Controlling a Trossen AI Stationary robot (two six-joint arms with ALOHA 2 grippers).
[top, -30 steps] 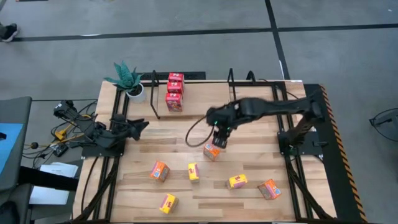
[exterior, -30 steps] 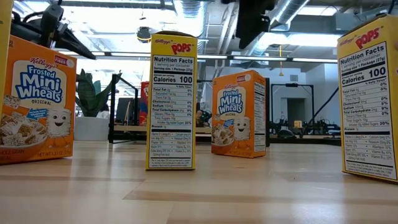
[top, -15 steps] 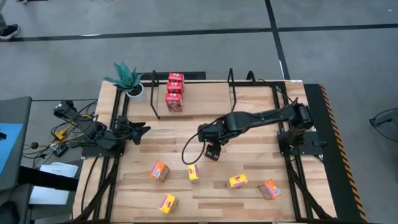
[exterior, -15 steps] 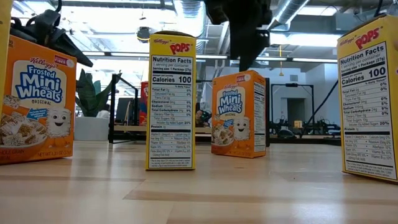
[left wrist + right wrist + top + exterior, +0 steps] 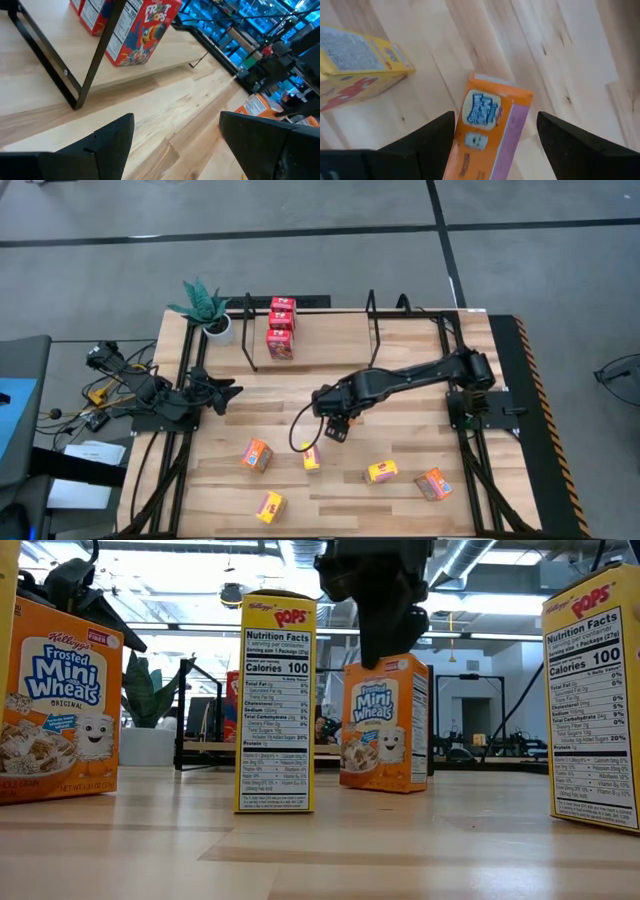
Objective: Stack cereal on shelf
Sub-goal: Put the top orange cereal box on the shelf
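My right gripper hangs open over an upright orange cereal box at the table's middle. Its fingers stand on either side of the box's top, and in the high view the gripper mostly hides the box. My left gripper waits open at the table's left, low over the wood, facing the shelf. Three red boxes stand in a row on the shelf's wooden base near its left end loop. Two more orange boxes and three yellow ones stand toward the table's near edge. My right gripper comes from above, pointing down, with its open fingers on either side of the orange box's upper end. One finger lies close beside the box's side; whether it touches, I cannot tell. The box stands with its bottom on the table.
A white potted plant sits at the far left corner beside the shelf. The shelf's base between the red boxes and the right end loop is bare. A yellow box stands just beside the orange one. Cables lie off the table's left edge.
My right gripper has moved toward the table's left and near edge and come down over the orange box, so that its fingers now stand around the box's top. It has stayed open. My left gripper has dipped slightly.
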